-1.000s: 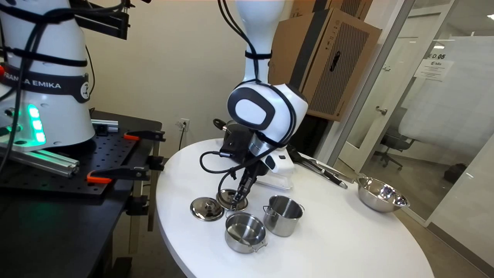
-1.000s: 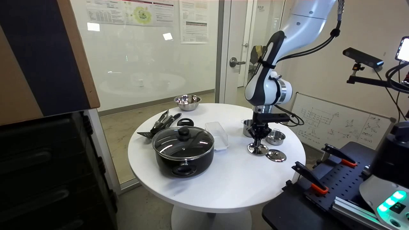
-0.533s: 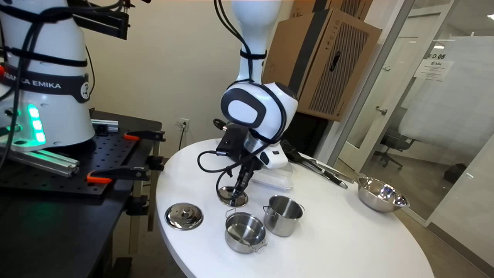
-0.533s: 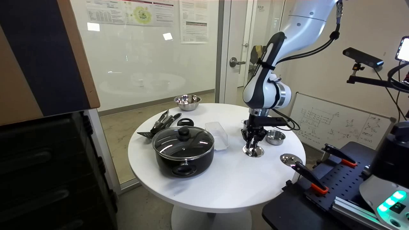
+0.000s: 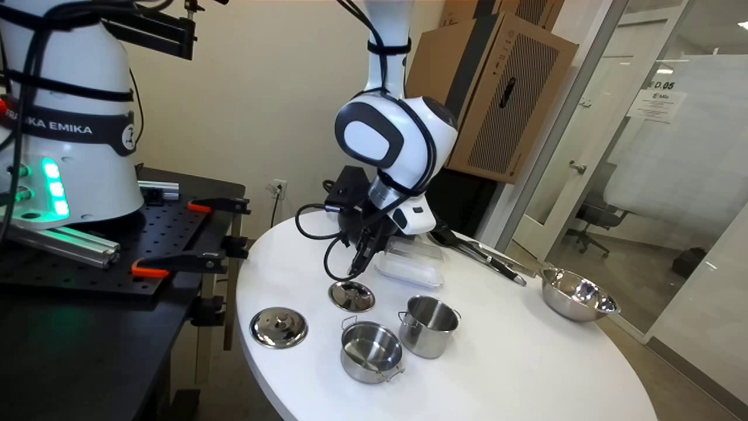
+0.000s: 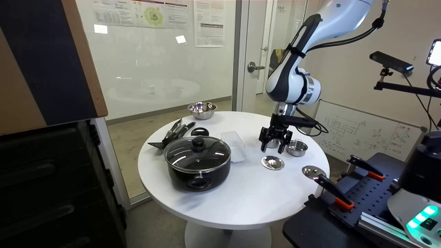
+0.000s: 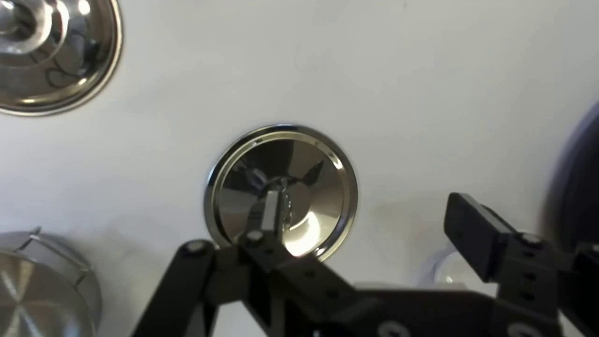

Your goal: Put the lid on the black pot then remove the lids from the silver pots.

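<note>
The glass lid (image 6: pixel 179 151) rests on the black pot (image 6: pixel 203 179), its black knob upward. Both silver pots, a shallow one (image 5: pixel 371 356) and a taller one (image 5: pixel 429 333), stand uncovered. One steel lid (image 5: pixel 352 296) lies on the table near them, beneath my gripper (image 6: pixel 272 151). Closer to the table edge lies the other steel lid (image 5: pixel 279 327). My gripper is open, fingers (image 7: pixel 472 229) wide apart with nothing between them, raised above the nearer lid. In the wrist view, one finger overlaps that lid's middle. The taller pot is partly behind the gripper in an exterior view.
A clear plastic container (image 6: pixel 234 146) sits between the black pot and the gripper. Black utensils (image 6: pixel 175 132) lie beyond the pot, and a steel bowl (image 6: pixel 202 110) stands at the far table edge. Clamps (image 6: pixel 332 189) hold the robot's base plate beside the table.
The gripper has opened and risen off the nearer steel lid, which stays on the table. The other steel lid slid away from it toward the table edge.
</note>
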{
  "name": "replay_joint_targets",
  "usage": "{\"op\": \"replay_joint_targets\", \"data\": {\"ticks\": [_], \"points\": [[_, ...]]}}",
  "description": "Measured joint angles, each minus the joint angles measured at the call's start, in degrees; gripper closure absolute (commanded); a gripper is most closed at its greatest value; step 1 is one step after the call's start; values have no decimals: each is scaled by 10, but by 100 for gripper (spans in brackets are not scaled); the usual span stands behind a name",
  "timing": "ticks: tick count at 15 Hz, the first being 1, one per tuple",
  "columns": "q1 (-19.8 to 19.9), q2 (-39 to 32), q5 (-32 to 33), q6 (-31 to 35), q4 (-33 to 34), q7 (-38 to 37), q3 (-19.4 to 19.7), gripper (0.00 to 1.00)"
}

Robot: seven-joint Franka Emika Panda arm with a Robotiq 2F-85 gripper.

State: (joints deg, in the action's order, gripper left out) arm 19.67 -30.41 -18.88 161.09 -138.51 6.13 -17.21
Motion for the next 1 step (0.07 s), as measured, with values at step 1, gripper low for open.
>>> {"op": "replay_joint_targets", "data": {"ticks": [1], "points": [[5, 7, -2, -5, -3, 4, -2, 1]]}}
